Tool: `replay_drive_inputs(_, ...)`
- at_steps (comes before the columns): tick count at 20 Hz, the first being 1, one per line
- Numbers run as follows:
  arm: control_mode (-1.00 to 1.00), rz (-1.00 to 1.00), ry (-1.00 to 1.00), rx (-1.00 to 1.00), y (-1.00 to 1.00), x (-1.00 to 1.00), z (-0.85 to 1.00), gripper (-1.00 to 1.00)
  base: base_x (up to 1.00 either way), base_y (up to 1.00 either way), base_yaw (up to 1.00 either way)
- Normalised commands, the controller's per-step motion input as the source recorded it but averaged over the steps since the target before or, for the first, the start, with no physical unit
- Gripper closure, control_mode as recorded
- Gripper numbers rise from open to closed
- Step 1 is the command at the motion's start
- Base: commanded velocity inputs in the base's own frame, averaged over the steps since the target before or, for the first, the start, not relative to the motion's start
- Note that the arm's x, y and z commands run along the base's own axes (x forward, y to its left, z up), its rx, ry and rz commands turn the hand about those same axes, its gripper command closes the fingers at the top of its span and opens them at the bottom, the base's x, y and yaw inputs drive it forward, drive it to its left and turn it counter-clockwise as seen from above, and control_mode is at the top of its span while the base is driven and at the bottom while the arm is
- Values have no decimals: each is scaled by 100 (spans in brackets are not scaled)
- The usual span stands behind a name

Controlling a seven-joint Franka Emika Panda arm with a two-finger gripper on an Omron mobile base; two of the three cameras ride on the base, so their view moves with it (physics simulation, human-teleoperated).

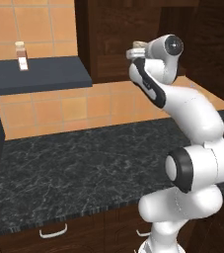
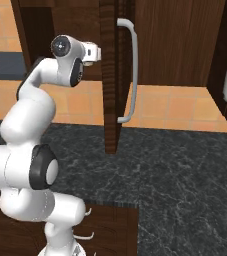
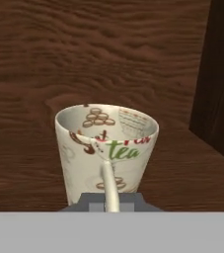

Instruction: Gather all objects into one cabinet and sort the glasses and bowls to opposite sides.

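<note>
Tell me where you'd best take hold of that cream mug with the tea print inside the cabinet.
By the handle, as the hand has it now. The cream mug stands upright on the wooden shelf with its handle turned toward the open front, so a level approach from the front meets it first; a cabinet wall stands close on one side.

The arm [image 1: 192,128] rose from its base in a tall S-curve, elbow bulging forward over the counter [image 1: 84,158], then folded back up to wrist height well above that counter. The wrist [image 2: 67,60] was bent level, the hand reaching horizontally into the cabinet [image 2: 110,75]. The gripper [image 3: 111,200] was closed, its tips pinching the handle of the cream mug [image 3: 106,148], which stood upright just above the cabinet floor.
</note>
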Motion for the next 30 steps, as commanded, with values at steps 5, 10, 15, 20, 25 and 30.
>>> replay_drive_inputs(5, -100, 0, 2, -9, 17, -100, 15, 100, 0, 0, 0)
replay_drive_inputs(10, -100, -3, 15, -10, 26, -98, 12, 100, 0, 0, 0)
replay_drive_inputs(15, -100, -9, 17, 0, 0, -97, 4, 100, 0, 0, 0)
replay_drive_inputs(20, -100, -2, -6, 0, -2, -100, -2, 100, 0, 0, 0)
replay_drive_inputs(25, -100, 6, -12, 1, -16, -100, 0, 100, 0, 0, 0)
replay_drive_inputs(30, -100, 16, -1, 0, -2, -100, -1, 100, 0, 0, 0)
